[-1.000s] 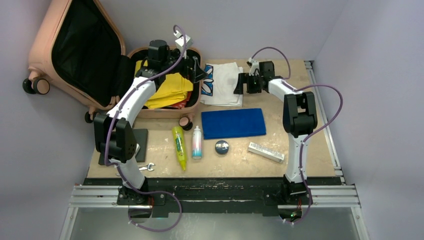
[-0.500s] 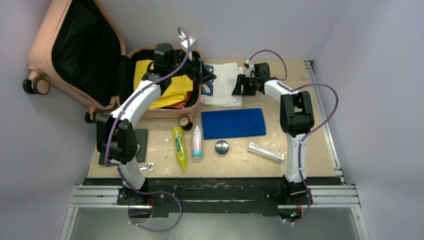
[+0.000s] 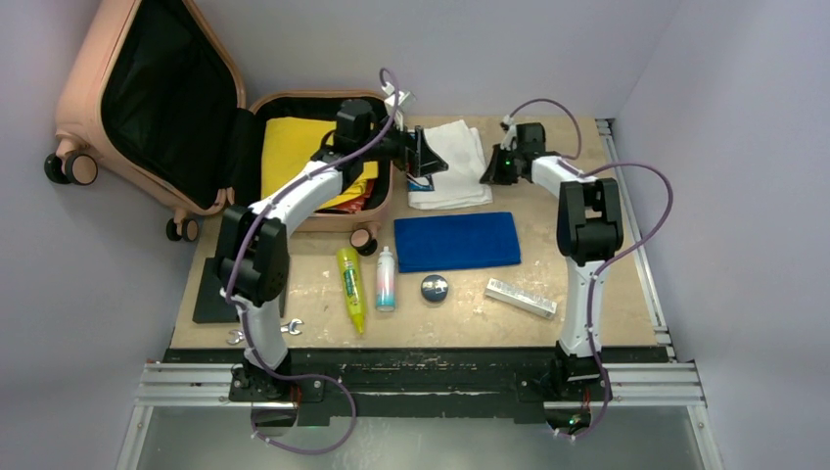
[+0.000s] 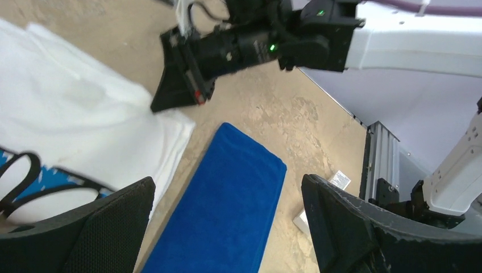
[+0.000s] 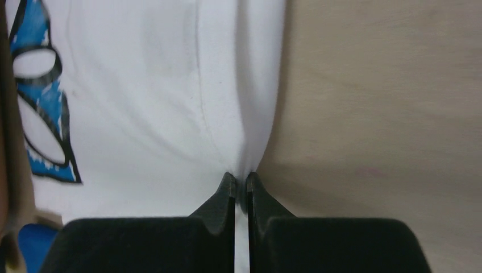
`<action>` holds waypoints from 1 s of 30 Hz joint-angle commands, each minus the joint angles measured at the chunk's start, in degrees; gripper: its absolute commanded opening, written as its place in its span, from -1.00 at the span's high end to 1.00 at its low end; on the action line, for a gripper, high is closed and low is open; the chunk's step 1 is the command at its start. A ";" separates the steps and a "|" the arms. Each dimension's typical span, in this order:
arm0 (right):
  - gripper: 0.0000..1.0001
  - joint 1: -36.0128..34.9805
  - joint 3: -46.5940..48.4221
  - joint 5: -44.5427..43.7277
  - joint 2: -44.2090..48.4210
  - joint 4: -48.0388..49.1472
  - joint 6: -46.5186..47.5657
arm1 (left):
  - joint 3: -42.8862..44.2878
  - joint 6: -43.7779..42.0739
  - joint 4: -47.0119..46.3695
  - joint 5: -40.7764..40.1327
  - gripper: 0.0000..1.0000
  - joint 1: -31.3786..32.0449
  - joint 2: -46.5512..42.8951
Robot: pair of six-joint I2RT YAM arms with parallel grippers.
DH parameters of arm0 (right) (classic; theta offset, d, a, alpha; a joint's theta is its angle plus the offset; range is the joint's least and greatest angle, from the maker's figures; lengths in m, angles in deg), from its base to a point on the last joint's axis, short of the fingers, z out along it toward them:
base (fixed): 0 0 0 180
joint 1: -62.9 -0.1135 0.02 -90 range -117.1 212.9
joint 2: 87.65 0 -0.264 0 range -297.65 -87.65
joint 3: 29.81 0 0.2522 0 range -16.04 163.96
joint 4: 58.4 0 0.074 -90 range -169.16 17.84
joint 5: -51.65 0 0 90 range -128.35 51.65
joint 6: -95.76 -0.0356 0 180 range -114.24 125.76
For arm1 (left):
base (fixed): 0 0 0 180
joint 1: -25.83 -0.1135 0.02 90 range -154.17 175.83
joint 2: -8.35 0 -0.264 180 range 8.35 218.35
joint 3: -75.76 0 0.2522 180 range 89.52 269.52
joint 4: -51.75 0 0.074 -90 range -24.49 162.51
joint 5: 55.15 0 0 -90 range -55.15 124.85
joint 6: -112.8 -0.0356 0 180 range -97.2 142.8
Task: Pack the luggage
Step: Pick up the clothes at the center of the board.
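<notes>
The luggage lies open at the back left, its black-lined lid raised and yellow clothes in its lower half. A folded white T-shirt with a blue and black print lies just right of it. My right gripper is shut on the shirt's right edge; in the right wrist view the gripper pinches a fold of the white cloth. My left gripper hangs open over the shirt's left side. The left wrist view shows that gripper holding nothing, above the shirt.
A blue towel lies in front of the shirt. Nearer the front edge are a yellow-green tube, a small bottle, a round tin and a long white box. A black pad and a wrench sit front left.
My left arm has swung right, from over the suitcase to over the shirt's left side. My right gripper has closed on the shirt's right edge, and the shirt has slid a little to the right.
</notes>
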 commanded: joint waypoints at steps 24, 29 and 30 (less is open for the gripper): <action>-0.57 8.02 -18.78 -19.72 30.01 20.68 25.62 | 22.58 -9.17 16.32 -35.49 -0.99 7.08 8.37; -0.59 -0.71 -34.00 -14.04 37.39 34.88 33.72 | 24.63 -6.43 12.80 -26.66 -0.91 5.39 12.04; -0.59 -1.67 -36.12 -12.70 38.15 37.02 34.29 | 24.53 -5.30 12.03 -26.92 -0.91 5.39 12.65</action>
